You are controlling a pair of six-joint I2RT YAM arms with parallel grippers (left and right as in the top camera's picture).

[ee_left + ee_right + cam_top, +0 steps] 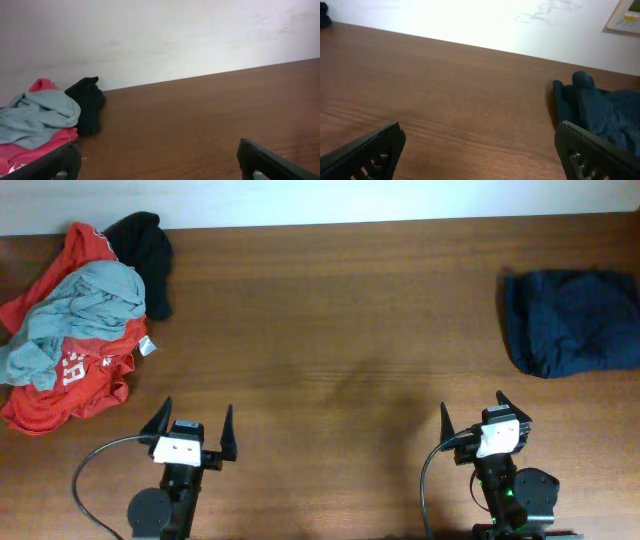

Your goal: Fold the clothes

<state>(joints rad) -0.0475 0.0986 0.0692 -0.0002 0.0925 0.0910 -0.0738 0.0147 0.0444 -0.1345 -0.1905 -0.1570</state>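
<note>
The clothes, a dark navy-blue garment (572, 322), lie bunched at the table's far right edge; in the right wrist view the same navy fabric (605, 112) sits ahead and to the right of my fingers. My right gripper (472, 411) hangs open near the front edge, well short of it, with only bare wood between its fingers (480, 150). My left gripper (195, 418) is open at the front left, nothing between its fingertips (157, 155).
A heap at the far left holds a red garment with white lettering (70, 375), a light grey one (75, 315) on top and a black one (150, 255) behind. A white wall (160, 40) rises past the table's back edge.
</note>
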